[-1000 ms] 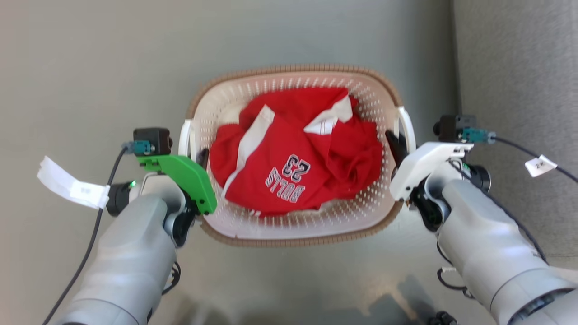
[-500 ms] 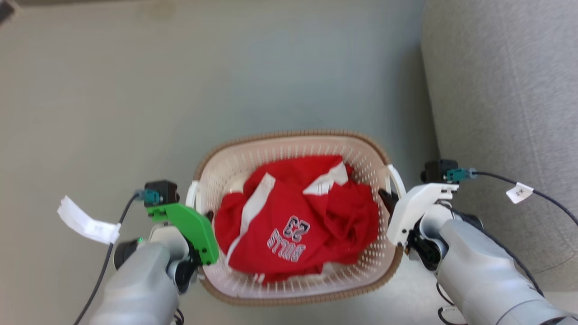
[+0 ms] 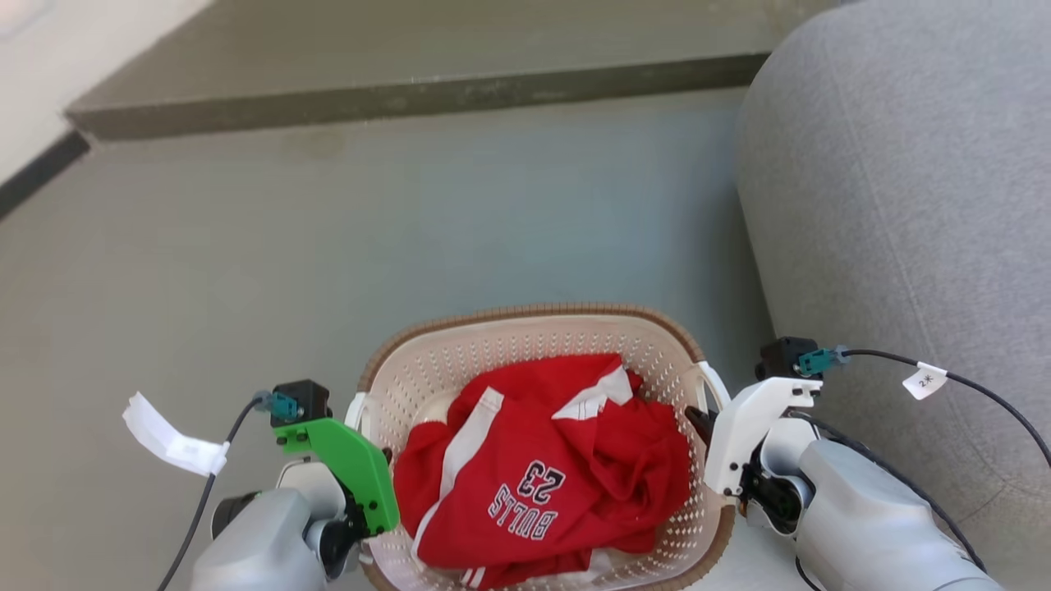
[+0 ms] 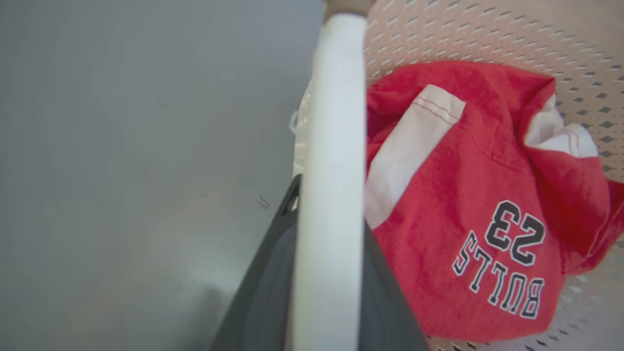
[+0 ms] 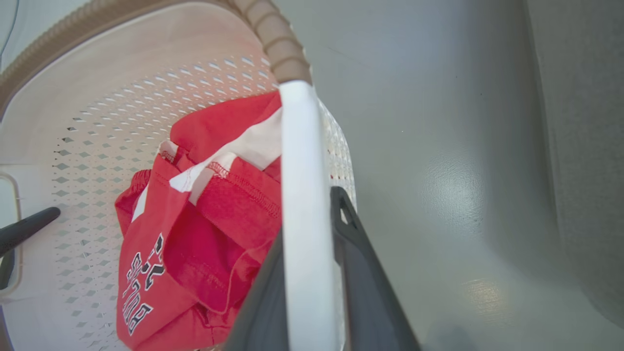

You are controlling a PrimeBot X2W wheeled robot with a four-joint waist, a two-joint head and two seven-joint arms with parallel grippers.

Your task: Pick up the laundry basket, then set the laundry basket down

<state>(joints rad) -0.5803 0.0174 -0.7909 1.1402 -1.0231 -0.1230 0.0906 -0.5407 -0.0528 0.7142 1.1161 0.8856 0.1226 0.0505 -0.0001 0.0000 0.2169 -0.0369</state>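
The laundry basket is cream with perforated walls and a brown rim, and sits low in the head view between my arms. A red jersey lettered "BULLS 23" lies crumpled inside. My left gripper, under its green cover, is shut on the white left handle, which runs between the dark fingers in the left wrist view. My right gripper is shut on the white right handle, flanked by its fingers. Whether the base touches the floor I cannot tell.
A grey sofa stands close on the right, near my right arm's cable. Across the back runs a dark raised ledge, with a pale wall at the far left. Grey floor stretches ahead and to the left.
The camera has moved: basket and grippers now sit lower in the picture, and more floor, the ledge and the sofa show. Both grippers keep their hold on the handles.
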